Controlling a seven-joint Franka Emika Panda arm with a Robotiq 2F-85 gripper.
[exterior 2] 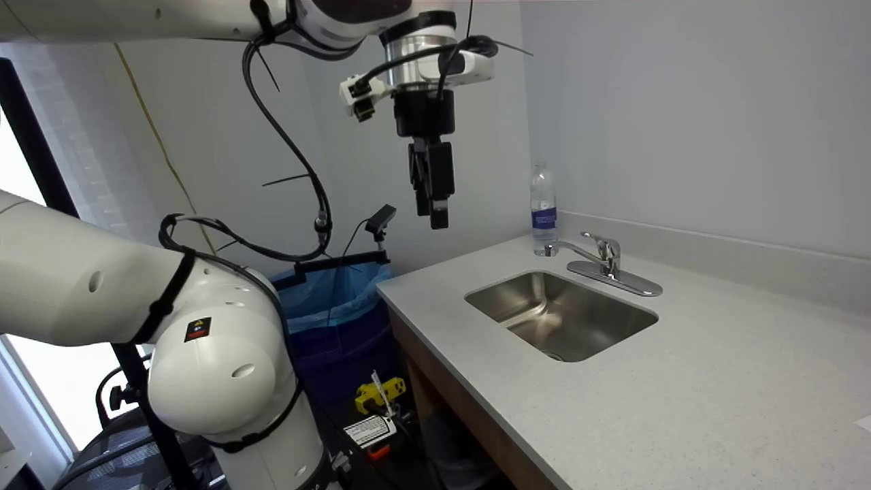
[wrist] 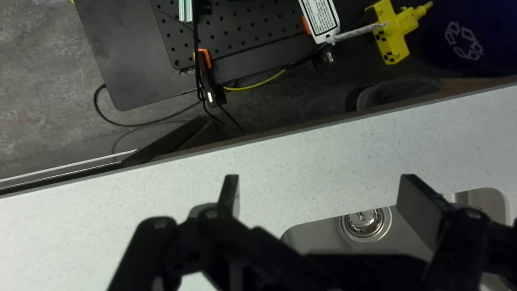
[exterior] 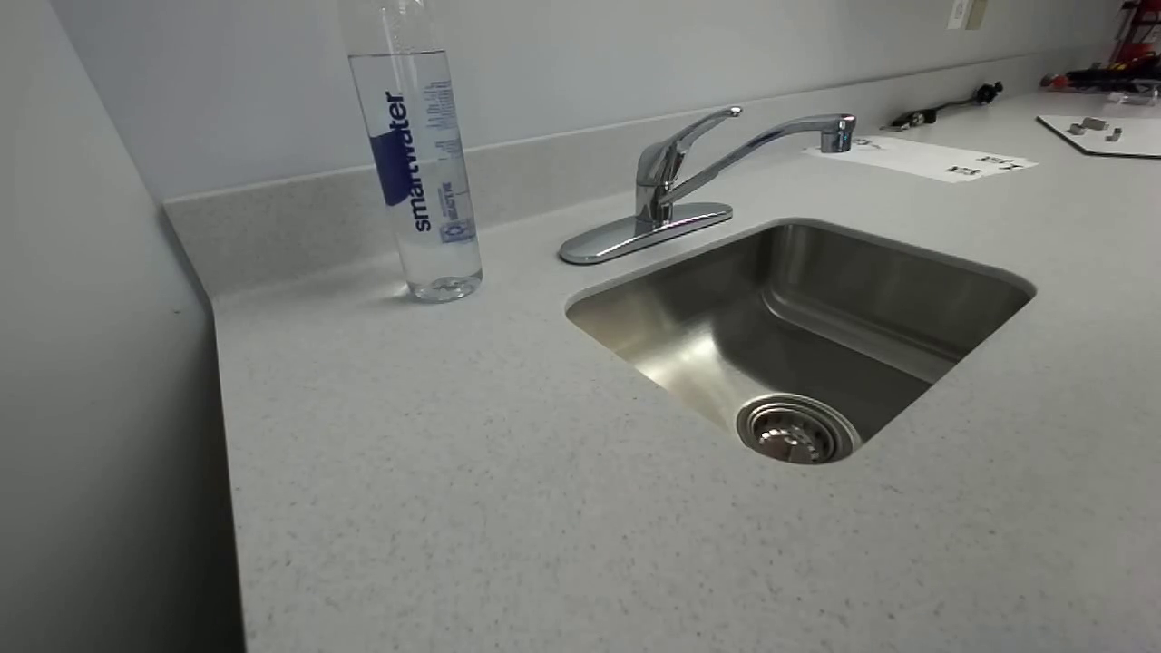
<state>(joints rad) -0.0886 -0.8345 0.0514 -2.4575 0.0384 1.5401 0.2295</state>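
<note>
I see the end effector (exterior 2: 433, 209) upper centre in an exterior view, jaws apart and empty, the stainless-steel sink (exterior 2: 599, 318) right of centre below, where a misaligned descent could strike the chrome faucet (exterior 2: 610, 260).

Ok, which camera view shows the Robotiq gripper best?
The wrist view: the Robotiq gripper is close up, its fingers apart and the gap between them plain. The exterior views give less: a smaller side look, fingertips partly overlapping, or no gripper at all.

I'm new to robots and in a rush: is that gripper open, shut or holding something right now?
Gripper: open, spread wide in the wrist view, holding nothing.
</note>
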